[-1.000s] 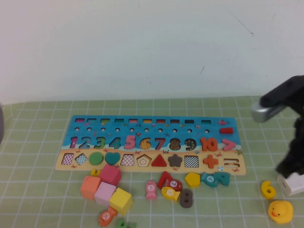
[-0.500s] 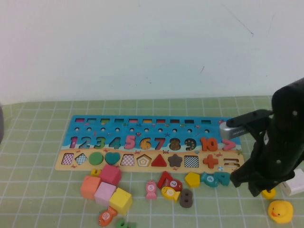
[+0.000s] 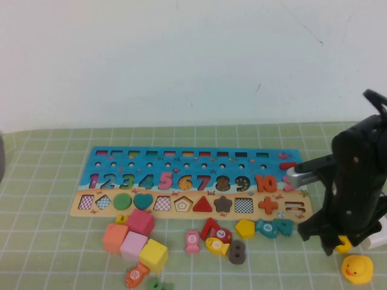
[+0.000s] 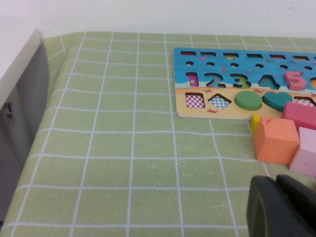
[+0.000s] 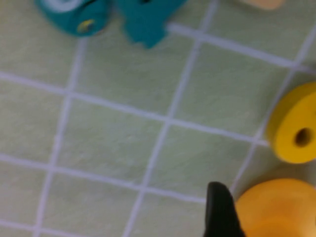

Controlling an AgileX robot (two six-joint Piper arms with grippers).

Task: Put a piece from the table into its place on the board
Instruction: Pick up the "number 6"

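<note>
The board (image 3: 193,158) lies flat across the middle of the table, with coloured numerals and shape cut-outs. The yellow numeral "6" (image 5: 295,129) lies on the cloth right of the board. In the high view only a yellow edge of it (image 3: 345,244) shows under my right arm. My right gripper (image 3: 336,244) hangs low just above the cloth beside the 6. One black finger (image 5: 219,212) shows, standing wide of the rest, and nothing is held. My left gripper (image 4: 282,207) is shut and empty, out of the high view, well in front of the board.
A yellow rubber duck (image 3: 357,268) sits close to the 6, right by the right gripper's finger (image 5: 276,210). Teal pieces (image 3: 273,227), a yellow pentagon (image 3: 244,228), fish pieces and coloured cubes (image 3: 134,238) lie along the board's near edge. A white block (image 3: 380,237) lies at far right.
My right arm has swung in from the right and come down over the yellow 6, which now is mostly covered in the high view. The pieces and the board have not moved.
</note>
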